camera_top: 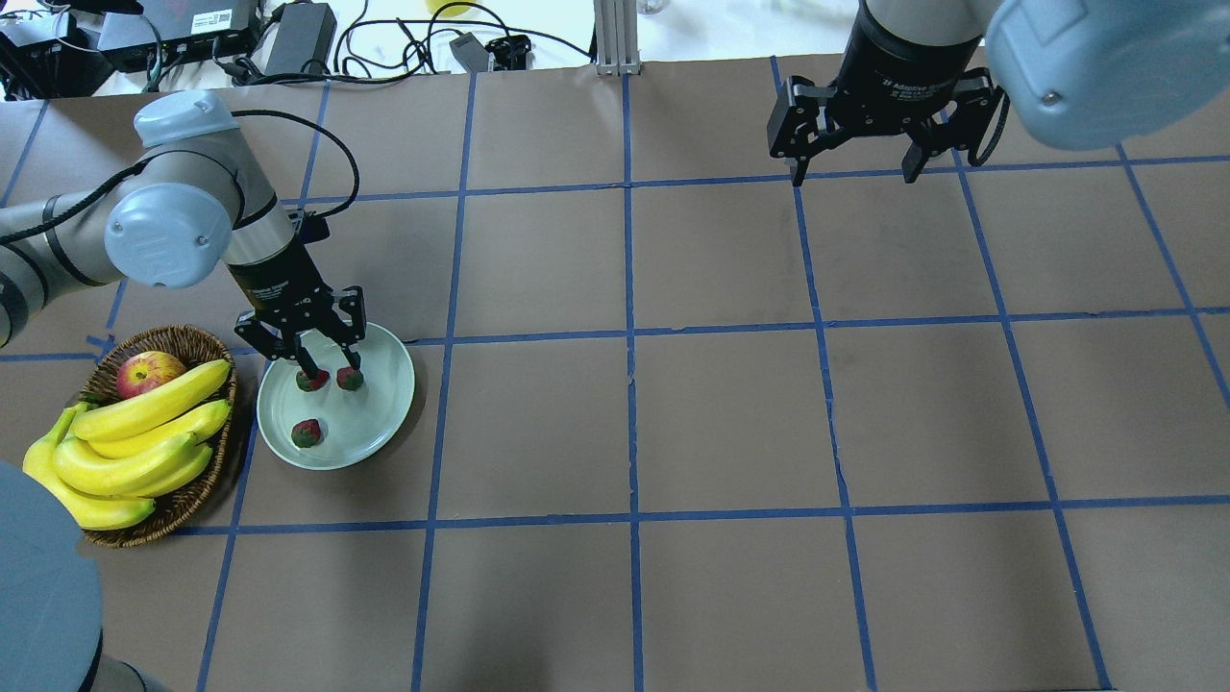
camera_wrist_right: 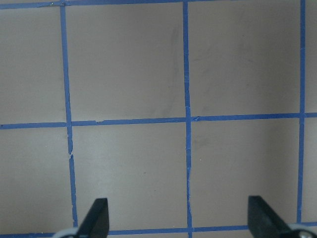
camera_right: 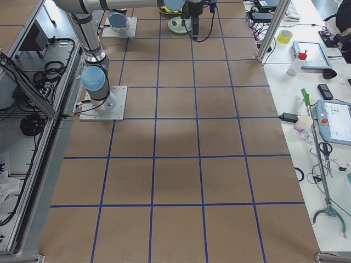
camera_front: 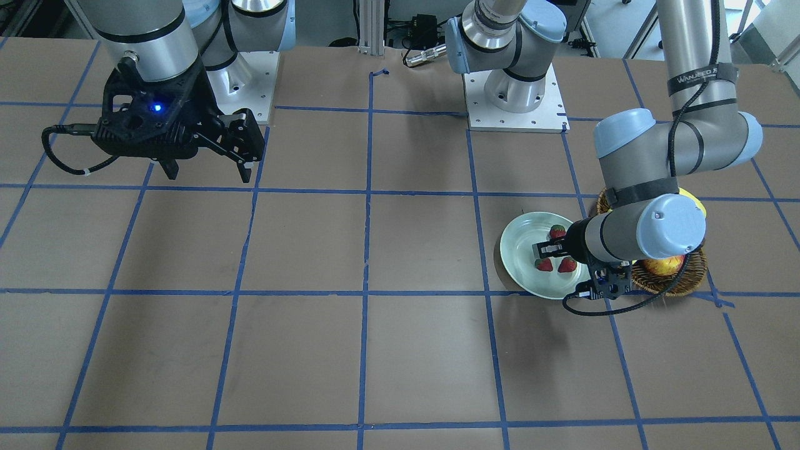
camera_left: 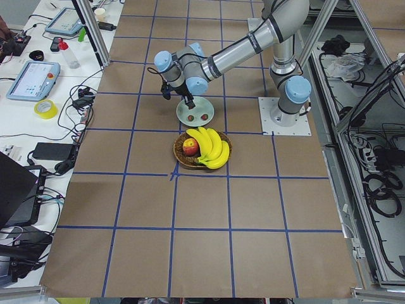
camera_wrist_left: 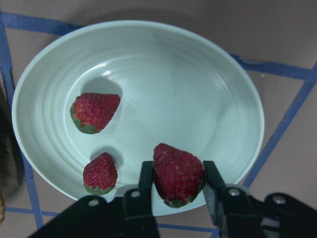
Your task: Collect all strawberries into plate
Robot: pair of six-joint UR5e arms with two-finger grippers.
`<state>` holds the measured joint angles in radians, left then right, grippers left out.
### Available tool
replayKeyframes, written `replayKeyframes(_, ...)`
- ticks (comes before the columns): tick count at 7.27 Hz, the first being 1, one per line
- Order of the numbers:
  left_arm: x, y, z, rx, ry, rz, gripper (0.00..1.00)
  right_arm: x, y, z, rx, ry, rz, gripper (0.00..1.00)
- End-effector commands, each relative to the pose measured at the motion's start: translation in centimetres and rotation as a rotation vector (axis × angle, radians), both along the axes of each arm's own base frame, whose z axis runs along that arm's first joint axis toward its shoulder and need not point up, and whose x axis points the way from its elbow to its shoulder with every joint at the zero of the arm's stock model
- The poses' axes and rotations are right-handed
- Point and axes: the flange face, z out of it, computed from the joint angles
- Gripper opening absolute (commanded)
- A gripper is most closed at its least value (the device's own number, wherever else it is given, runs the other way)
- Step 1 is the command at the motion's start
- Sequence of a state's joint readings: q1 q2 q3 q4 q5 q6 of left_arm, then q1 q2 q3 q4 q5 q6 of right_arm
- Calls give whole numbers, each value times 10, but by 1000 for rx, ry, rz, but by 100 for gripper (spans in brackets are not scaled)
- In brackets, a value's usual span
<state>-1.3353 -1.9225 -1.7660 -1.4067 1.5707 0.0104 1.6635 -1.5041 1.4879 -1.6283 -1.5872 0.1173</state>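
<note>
The pale green plate [camera_wrist_left: 188, 89] lies by the basket on the table's left side in the overhead view, plate [camera_top: 384, 413]. In the left wrist view two strawberries rest on it, one [camera_wrist_left: 94, 111] and a smaller one [camera_wrist_left: 100, 172]. A third strawberry [camera_wrist_left: 178, 173] sits between the fingers of my left gripper [camera_wrist_left: 177, 166], which is opening low over the plate's near edge. From overhead the left gripper [camera_top: 332, 370] reaches down into the plate. My right gripper [camera_top: 850, 173] hangs open and empty over bare table at the far right.
A brown wicker basket [camera_top: 173, 514] with bananas [camera_top: 144, 432] and a red-yellow apple [camera_top: 149, 373] stands right beside the plate. Blue tape lines grid the brown table. Cables and electronics lie along the far edge.
</note>
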Motion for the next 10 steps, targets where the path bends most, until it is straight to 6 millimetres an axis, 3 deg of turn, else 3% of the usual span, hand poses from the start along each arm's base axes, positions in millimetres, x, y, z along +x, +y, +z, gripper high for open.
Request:
replayKeyframes(1,6,-10,45,-87,-26,15,100,0,0,1,-3,-1,-1,100)
replayKeyframes(2,6,-25,97,-175,-52,9,100,-1,0,1,-3,2,0,100)
replayKeyframes(3,6,-26,153,-170,-46,10,100,-1,0,1,-3,2,-3,100)
replayKeyframes(4,1,-24,195,-232,-61,4,100,-3,-1,0,-2,2,-5,100)
replayKeyframes(6,-49,15,267,-348,-66,-95,100,-3,-2,1,-4,6,-3,100)
replayKeyframes(8,-97,38,287,-397,-56,-140,100,-1,-1,1,-3,1,2,100)
replayKeyframes(10,-106,44,291,-417,-64,-166,100,-4,-5,4,-12,0,-6,100)
